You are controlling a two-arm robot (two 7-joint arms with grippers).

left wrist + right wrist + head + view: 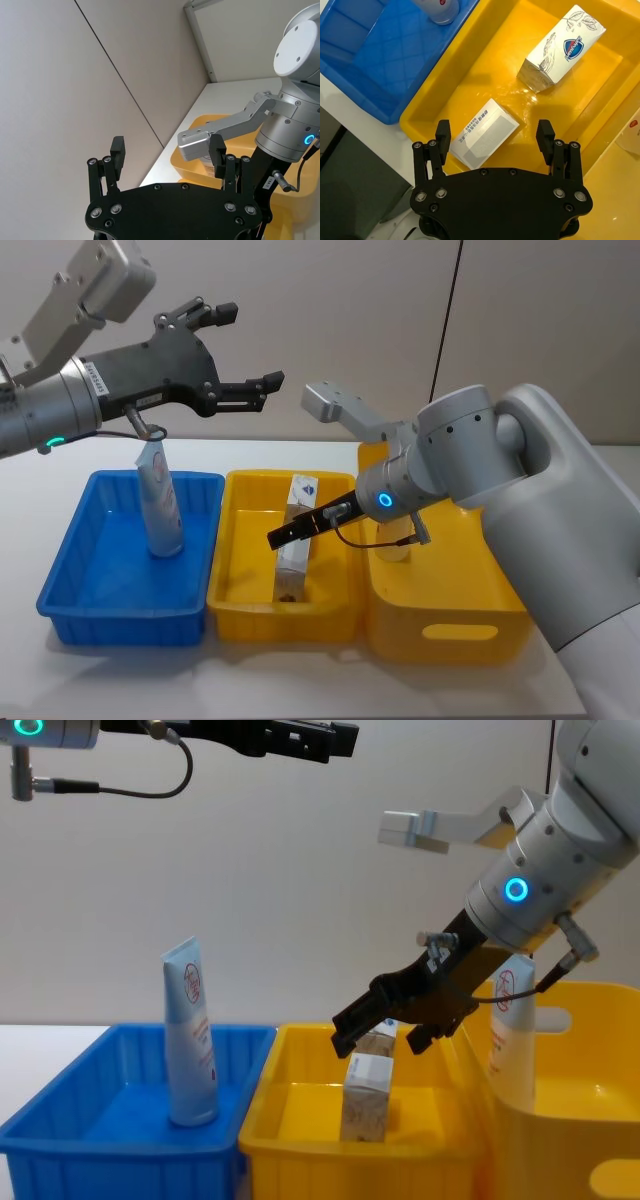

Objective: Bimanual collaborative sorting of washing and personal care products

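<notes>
A pale blue-white tube (160,502) (190,1034) stands upright in the blue bin (75,590). My left gripper (248,346) (167,147) hangs open and empty high above that bin's back right corner. Two white-and-beige cartons sit in the middle yellow bin (240,615): one upright (562,50), one nearer (482,132) (367,1095). My right gripper (495,135) (385,1030) hovers open just above the nearer carton, with its fingers on either side and nothing held. Another tube (512,1030) (395,540) stands in the larger yellow bin (450,625) on the right.
The three bins stand side by side along the white table's front edge, walls touching. My right forearm (440,465) reaches across the larger yellow bin. A plain wall lies behind the table.
</notes>
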